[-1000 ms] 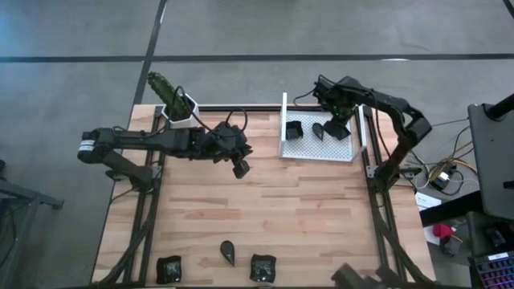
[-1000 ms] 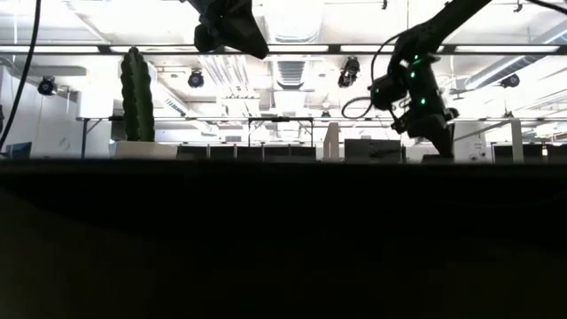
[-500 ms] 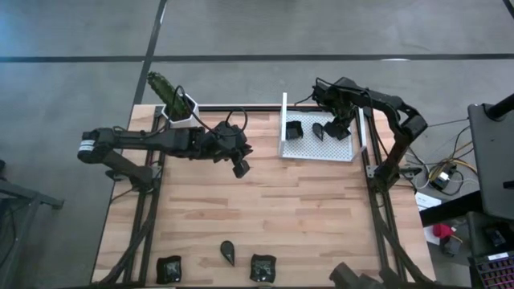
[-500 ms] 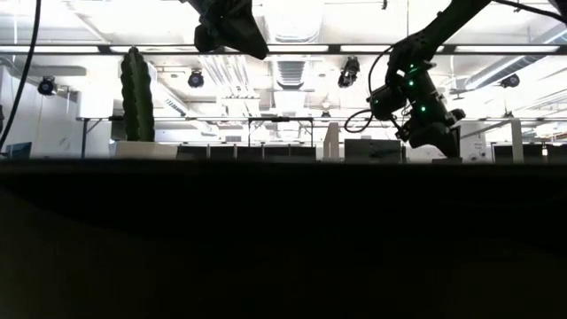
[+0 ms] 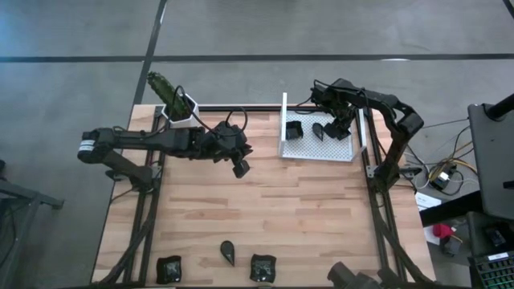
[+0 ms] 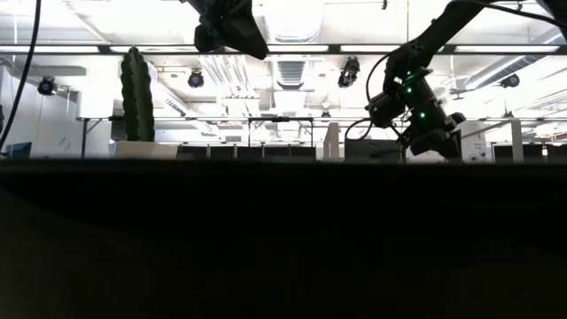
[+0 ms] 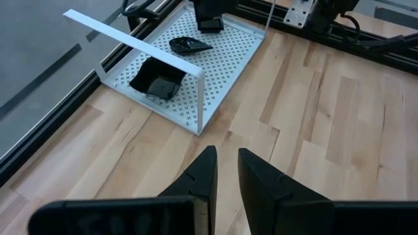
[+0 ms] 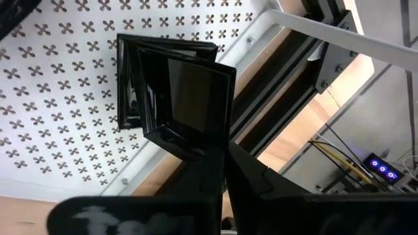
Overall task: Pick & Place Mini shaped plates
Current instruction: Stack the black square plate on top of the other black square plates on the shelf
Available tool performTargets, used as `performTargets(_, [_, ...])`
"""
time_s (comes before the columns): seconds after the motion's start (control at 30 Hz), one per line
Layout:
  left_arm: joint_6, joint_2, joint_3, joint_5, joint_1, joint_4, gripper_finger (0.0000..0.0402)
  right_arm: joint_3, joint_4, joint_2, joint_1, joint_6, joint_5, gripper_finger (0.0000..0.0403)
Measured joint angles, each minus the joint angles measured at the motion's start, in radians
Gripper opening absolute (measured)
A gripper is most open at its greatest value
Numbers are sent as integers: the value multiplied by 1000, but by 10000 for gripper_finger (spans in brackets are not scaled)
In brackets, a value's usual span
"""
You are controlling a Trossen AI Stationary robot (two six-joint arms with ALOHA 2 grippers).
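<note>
Over the white tray (image 8: 59,59), right pincer (image 8: 225,153) pinches a square plate (image 8: 192,98).

Right gripper (image 8: 222,160) fingers clamped; left gripper (image 7: 225,173) narrowly parted, raised.

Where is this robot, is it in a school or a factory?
Probably a big open lab or office: long ceiling lights, rows of desks behind, and a pale wooden table on a black metal frame.

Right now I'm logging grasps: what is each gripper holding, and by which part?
The right gripper pinches a square mini plate by its rim edge, over the white tray. The left gripper holds nothing.
</note>
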Motion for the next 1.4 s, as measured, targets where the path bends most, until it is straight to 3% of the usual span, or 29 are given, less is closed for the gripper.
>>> performTargets(0.27, [1, 0, 0, 0, 0, 0, 55, 0, -6, -1, 0, -4, -1, 15])
performTargets(0.77, [1, 0, 0, 0, 0, 0, 55, 0, -5, -1, 0, -23, -20, 87])
performTargets(1.03, [3, 0, 0, 0, 0, -1, 55, 6, 23, -1, 0, 6, -74, 78])
performTargets(1.2, [3, 0, 0, 0, 0, -1, 55, 61, 83, -2, 0, 47, -172, 67])
performTargets(1.4, [4, 0, 0, 1, 0, -1, 55, 122, 173, 0, -3, 74, -199, 72])
